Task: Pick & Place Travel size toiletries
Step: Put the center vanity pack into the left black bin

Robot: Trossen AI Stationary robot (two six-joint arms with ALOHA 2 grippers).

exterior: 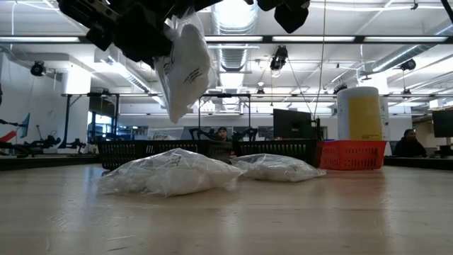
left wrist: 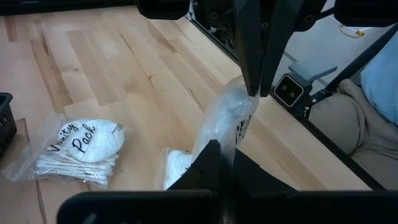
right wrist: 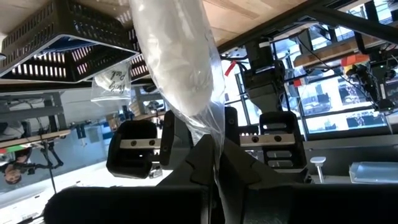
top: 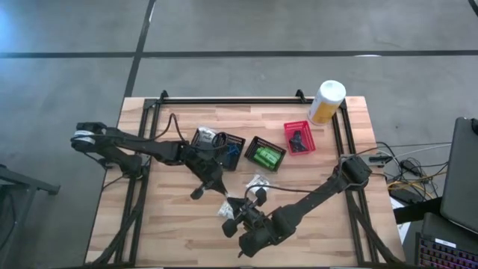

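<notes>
A white clear-wrapped packet of the travel size toiletries hangs in the air above the table's near middle, and both grippers are shut on it. My left gripper and my right gripper both have its upper end. In the low view the packet is well above the wood. Two more clear-wrapped packets lie flat on the table below: one printed "Vanity Pack", one partly hidden by my left fingers. My left gripper pinches the packet's clear wrap at one end between its two shut fingers; one layer or several, I cannot tell. The packet is lifted clear of the table and hangs down below both grippers. My right gripper pinches the gathered clear wrap at the packet's same end between its two shut fingers. Its fingers come at that end opposite my left gripper. The packet is clear of the table.
Along the far half stand a black mesh basket, a black basket with green packets and a red basket. A white-and-yellow canister is at the far right. A loose packet lies near the middle.
</notes>
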